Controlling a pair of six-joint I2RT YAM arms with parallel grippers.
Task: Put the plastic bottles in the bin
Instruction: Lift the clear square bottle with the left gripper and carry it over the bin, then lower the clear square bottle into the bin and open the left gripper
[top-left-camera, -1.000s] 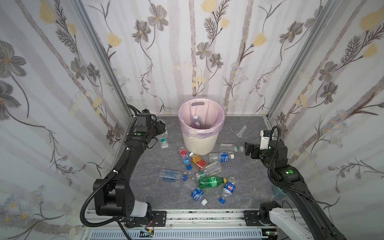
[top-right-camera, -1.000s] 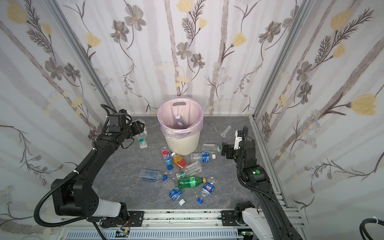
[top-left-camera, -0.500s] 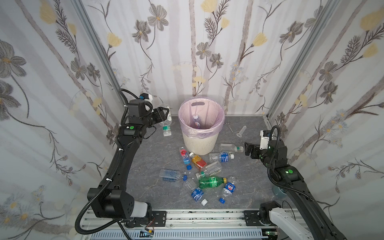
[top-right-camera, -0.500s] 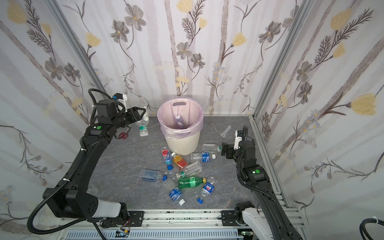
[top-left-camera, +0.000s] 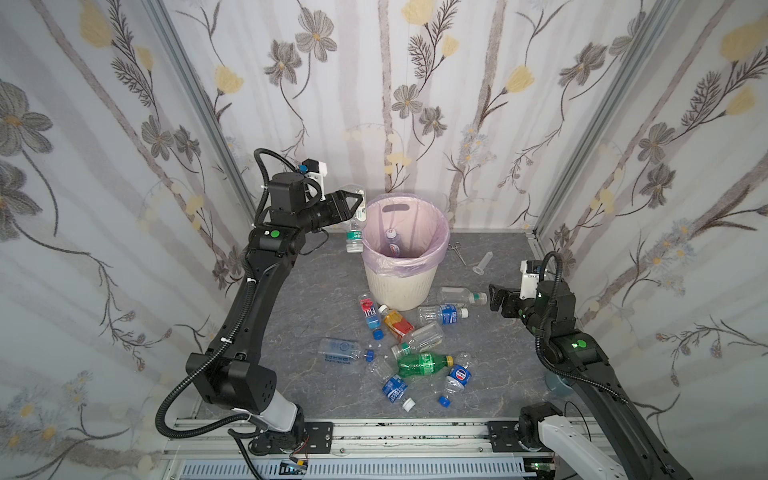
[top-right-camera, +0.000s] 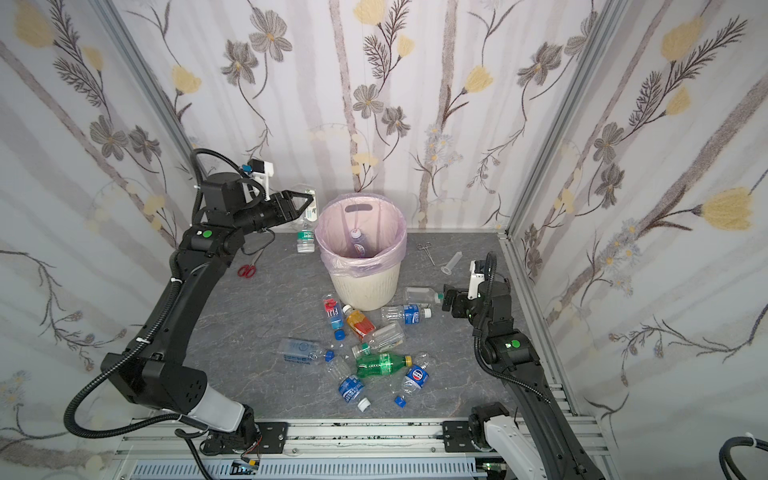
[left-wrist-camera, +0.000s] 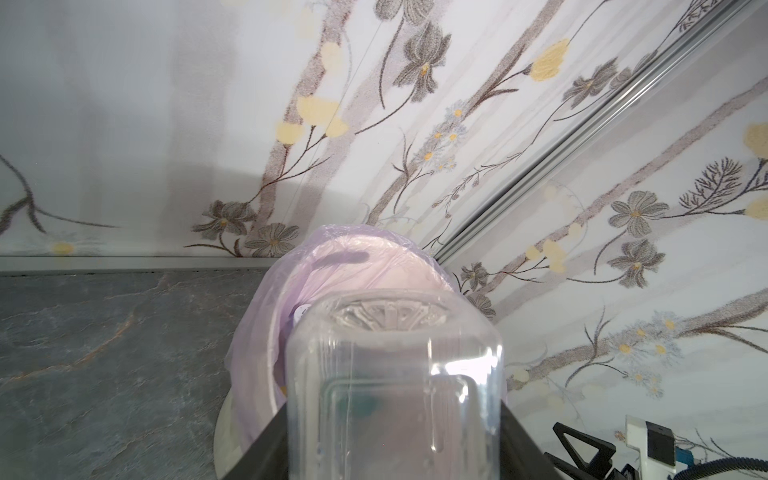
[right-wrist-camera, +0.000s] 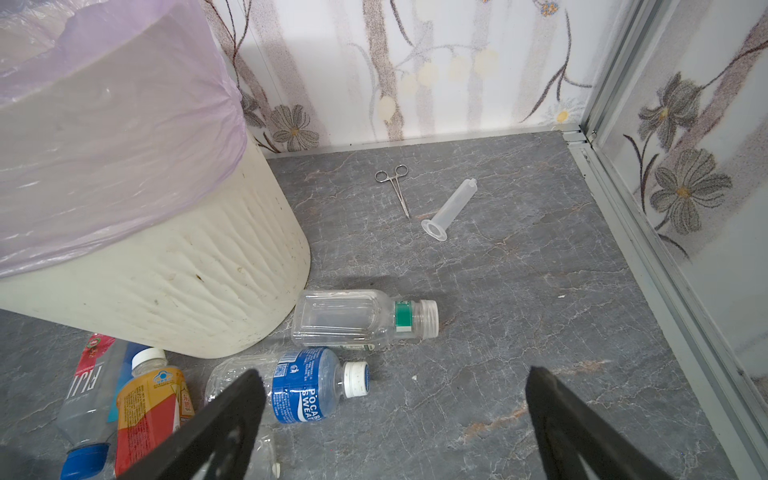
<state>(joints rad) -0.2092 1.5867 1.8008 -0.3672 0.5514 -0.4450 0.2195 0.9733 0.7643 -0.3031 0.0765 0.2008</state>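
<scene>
the left gripper (top-left-camera: 358, 205) is up at rim height beside the bin (top-left-camera: 395, 286), its jaws closed in on the held bottle (top-left-camera: 353, 237) — clear, square-sided, with a green label. it hangs base up and cap down, close to upright, just outside the bin's left rim and not over the opening. in the left wrist view the bottle's clear body fills the space between the black fingers, with the pink liner (left-wrist-camera: 266, 332) right behind it.

inside the bin lies 1 purple-label bottle (top-left-camera: 392, 243).

the right gripper (right-wrist-camera: 395, 372) sits low over the floor on the right, jaws spread wide and holding nothing. just ahead of it the green-banded bottle (right-wrist-camera: 353, 320) lies on its side near the foot of the bin, and the blue-label bottle (right-wrist-camera: 299, 386) lies beside that, close to 1 finger.

more plastic bottles lie scattered in front of the bin, all on their sides — the fiji bottle (top-left-camera: 369, 316), the orange bottle (top-left-camera: 397, 325), the green bottle (top-left-camera: 422, 365) and several clear ones.

forceps (top-left-camera: 457, 252) and a clear tube (top-left-camera: 484, 262) lie to the bin's right, apart from the bottles. red scissors (top-right-camera: 247, 271) lie by the left arm.
</scene>
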